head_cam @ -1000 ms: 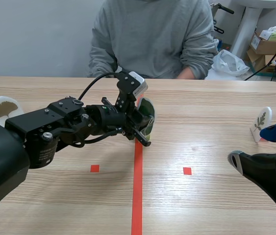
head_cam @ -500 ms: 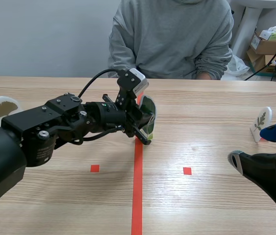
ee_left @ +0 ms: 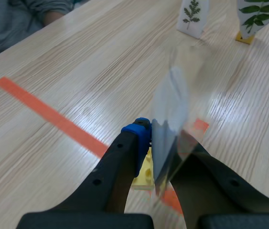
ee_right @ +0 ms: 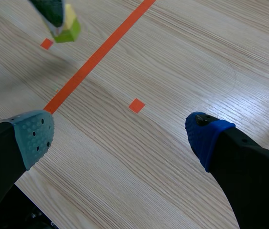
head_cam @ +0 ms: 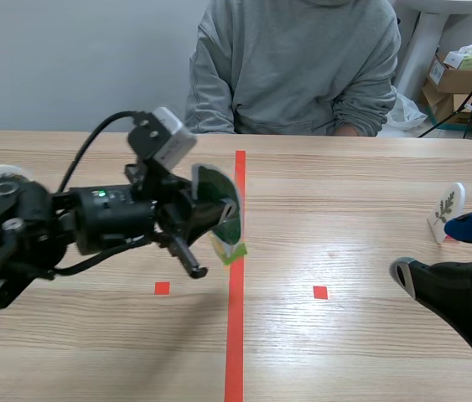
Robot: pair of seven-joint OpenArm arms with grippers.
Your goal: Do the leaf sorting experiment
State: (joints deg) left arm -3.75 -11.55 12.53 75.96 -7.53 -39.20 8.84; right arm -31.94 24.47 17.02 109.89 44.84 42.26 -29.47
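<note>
One leaf card (head_cam: 217,199), a glossy flat disc on a blocky yellow-green foot, hangs clear of the wooden table (head_cam: 344,360), pinched edge-on in the left claw (head_cam: 209,230), just left of the red line (head_cam: 236,335); its face stands roughly upright; right claw (ee_right: 117,136) gapes wide, holding nothing, near right; a white fern card (head_cam: 448,208) stands far right, nearer that arm.

light wood table (head_cam: 353,193); orange tape line (head_cam: 236,335) down middle; leaf card (head_cam: 448,209) upright near right edge.
</note>
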